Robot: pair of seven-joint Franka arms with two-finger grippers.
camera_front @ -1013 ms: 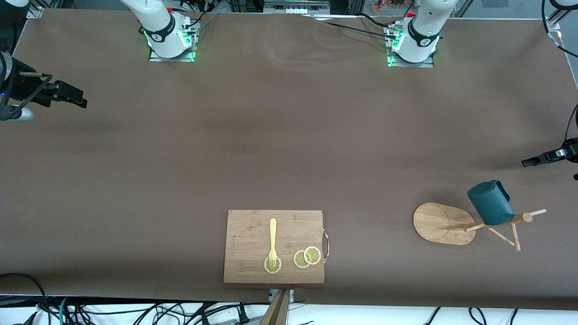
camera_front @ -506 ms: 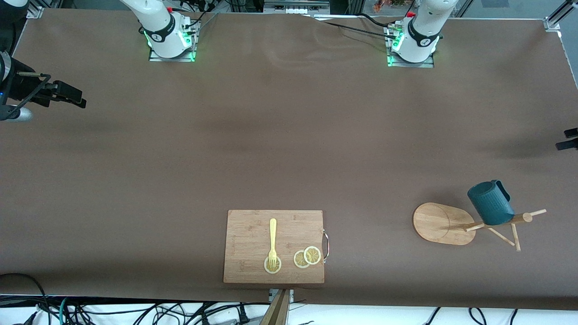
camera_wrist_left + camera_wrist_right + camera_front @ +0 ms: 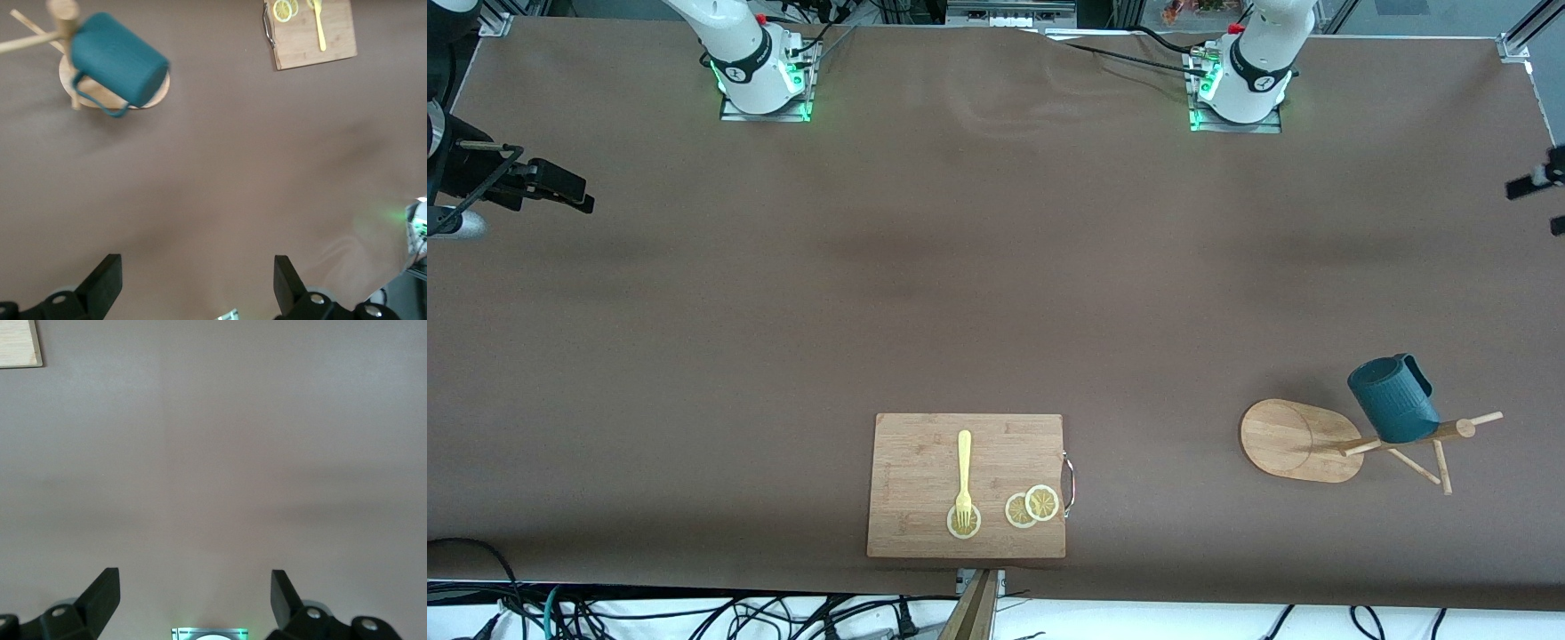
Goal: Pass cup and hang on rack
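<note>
The cup [image 3: 1392, 399] hung by its open mouth on a peg of the rack [image 3: 1325, 437], closed bottom pointing away from the pole; the rack stood near the left arm's end. The hanging step looked complete, so a clean retreat would mean keeping clear of the pegs and not jarring the pole. The left tool [image 3: 1532, 185], wide and empty, was over the table's edge at its own end, well apart from the cup. The right tool [image 3: 560, 188], likewise wide and empty, waited over its end. The cutting board [image 3: 967, 485] with fork [image 3: 964, 476] and lemon slices [image 3: 1032, 507] lay near the front camera's edge; the middle was open.
</note>
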